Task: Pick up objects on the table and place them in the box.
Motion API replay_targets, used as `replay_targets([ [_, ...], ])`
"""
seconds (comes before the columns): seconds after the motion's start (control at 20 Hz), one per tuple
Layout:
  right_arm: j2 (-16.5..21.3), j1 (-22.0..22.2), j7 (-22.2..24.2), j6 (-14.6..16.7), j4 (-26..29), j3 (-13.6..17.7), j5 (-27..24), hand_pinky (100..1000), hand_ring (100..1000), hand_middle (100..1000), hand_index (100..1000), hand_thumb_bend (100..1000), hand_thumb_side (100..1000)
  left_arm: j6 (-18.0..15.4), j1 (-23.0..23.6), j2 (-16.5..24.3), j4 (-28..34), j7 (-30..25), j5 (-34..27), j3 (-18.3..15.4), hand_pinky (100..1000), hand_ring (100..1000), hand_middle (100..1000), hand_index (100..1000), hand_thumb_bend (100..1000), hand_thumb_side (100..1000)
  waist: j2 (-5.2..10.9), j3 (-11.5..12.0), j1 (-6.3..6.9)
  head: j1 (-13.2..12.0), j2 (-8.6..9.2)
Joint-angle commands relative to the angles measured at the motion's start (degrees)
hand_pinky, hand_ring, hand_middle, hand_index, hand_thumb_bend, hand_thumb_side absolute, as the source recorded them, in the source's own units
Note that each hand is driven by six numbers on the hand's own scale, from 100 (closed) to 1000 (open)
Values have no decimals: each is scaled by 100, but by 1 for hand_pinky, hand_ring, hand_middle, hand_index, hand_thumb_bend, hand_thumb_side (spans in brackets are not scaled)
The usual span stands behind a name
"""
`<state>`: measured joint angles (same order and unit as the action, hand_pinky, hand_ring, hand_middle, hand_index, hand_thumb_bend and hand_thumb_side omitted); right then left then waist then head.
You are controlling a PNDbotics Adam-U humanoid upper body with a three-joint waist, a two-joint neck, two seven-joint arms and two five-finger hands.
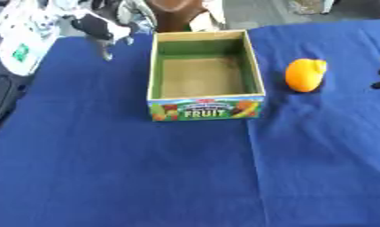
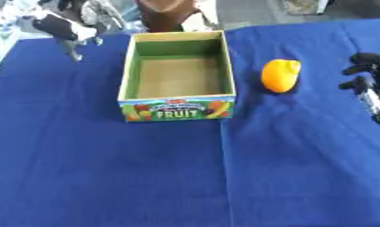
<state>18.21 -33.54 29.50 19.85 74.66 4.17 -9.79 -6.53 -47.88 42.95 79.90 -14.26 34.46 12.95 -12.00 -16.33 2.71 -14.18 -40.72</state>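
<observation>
A blue cloth covers the desk (image 1: 107, 168). Near its centre, toward twelve o'clock, stands an open cardboard box (image 1: 206, 74) with green inner walls and the word FRUIT on its front; it looks empty. At three o'clock from the box, near it but apart, an orange fruit (image 2: 280, 75) lies on the cloth.

Your right robot hand (image 2: 366, 77) enters from the right edge, at three o'clock from the fruit and apart from it. Its dark fingers are curved toward the fruit with a gap between them, and it holds nothing. Your left robot hand (image 1: 102, 27) hangs at ten o'clock from the box, above the far corner of the desk. It appears to hold nothing; whether its fingers are open or curled cannot be told.

The step in hand seems to be moving your left robot hand. The fruit is round and may roll, so if you reach for it later, bring the right robot hand in level from three o'clock. Let fingers and thumb pass on either side before you close. Lift it above the box's near wall before carrying it toward nine o'clock.
</observation>
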Motion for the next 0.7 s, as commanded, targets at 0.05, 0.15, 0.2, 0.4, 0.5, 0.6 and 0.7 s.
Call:
replay_targets([
  [0.05,21,-100,111,23,131,-79,18,699,1000,652,871,100,337,-95,-212,-92,-70,-134,105,112,555,278,225,556,370,277,120,-28,-11,-58,49],
  [0.15,-19,-109,187,24,137,-138,17,699,1000,652,871,100,338,-149,-238,-218,-193,-192,170,171,556,282,228,558,374,278,122,-63,1,-68,71],
  [0.2,-35,-113,223,25,143,-164,19,700,1000,652,871,100,338,-166,-241,-276,-262,-208,207,192,556,287,233,562,373,278,121,-83,9,-70,81],
  [0.4,-83,-118,330,22,161,-235,31,700,1000,651,870,100,338,-217,-238,-483,-569,-175,323,237,558,307,248,574,381,278,114,-150,40,-52,96],
  [0.5,-96,-119,366,16,157,-260,47,700,1000,649,863,100,339,-256,-232,-551,-672,-156,345,259,559,310,252,577,379,279,110,-178,53,-42,101],
  [0.6,-101,-113,386,11,150,-275,66,699,1000,647,855,100,340,-296,-229,-602,-727,-157,333,282,561,315,257,581,381,281,103,-196,67,-42,107],
  [0.7,-105,-106,405,6,141,-292,88,699,1000,644,844,100,341,-340,-221,-641,-752,-190,314,321,565,322,263,585,394,284,99,-212,80,-44,107],
])
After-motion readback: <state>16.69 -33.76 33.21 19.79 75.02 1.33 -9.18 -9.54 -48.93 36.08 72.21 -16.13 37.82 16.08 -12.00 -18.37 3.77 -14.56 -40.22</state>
